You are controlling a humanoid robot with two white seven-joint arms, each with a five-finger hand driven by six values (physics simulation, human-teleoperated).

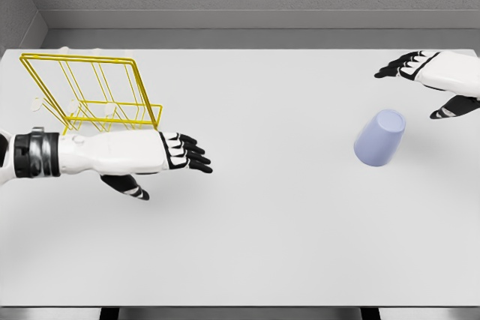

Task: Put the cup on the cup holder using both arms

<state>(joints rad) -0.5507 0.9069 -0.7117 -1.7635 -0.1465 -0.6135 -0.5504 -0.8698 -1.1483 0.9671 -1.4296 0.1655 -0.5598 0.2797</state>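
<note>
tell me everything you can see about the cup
The cup is a plain pale lavender tumbler, smooth and matte like plastic, without a handle. It looks upside down, leaning slightly, its flat closed end uppermost and no opening showing. It stands on the white table, right of centre, below the right hand, which does not touch it.

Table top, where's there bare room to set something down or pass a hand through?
Widest free patch: the table between the left hand and the cup, running to the near edge. Also bare: the far strip between the yellow rack and the right hand. Crowded: the left rear corner, and between cup and right hand.
</note>
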